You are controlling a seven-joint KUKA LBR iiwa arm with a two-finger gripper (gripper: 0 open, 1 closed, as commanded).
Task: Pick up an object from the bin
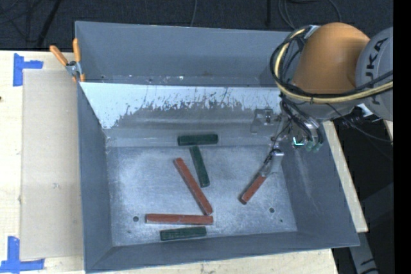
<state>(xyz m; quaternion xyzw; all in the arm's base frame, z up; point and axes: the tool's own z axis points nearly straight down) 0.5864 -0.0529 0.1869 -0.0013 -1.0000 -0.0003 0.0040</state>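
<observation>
As the arm comes in from the view's right, its orange-capped wrist [327,67] sits over the bin's right wall, w/ black cables [282,83] looped round it.

Camera view, contents:

1. Bin [128,157]: grey metal, sloped walls, floor scuffed pale.
2. Gripper [265,170]: low in right part of bin, slanting down-left from the wrist. Its tip is at the upper end of item 3, apparently touching. Grip state (apart, together or clamped) can't be told.
3. Short red-brown bar [252,190]: right-centre of floor, lying slantwise, upper end toward gripper. Nearest obj to gripper, well apart from the other bars.
4. Rear dk green bar [198,138]: back of floor, lying crosswise near foot of rear wall.
5. Mid dk green bar [200,167]: just below item 4, running front-to-back, close beside upper part of item 6.
6. Diagonal red-brown bar [192,185]: centre of floor, upper left to lower right. Lower end is just above right end of item 7.
7. Front red-brown bar [178,219]: front-left of floor, crosswise.
8. Front dk green bar [183,234]: just in front of item 7, approx. parallel, near front wall.
</observation>
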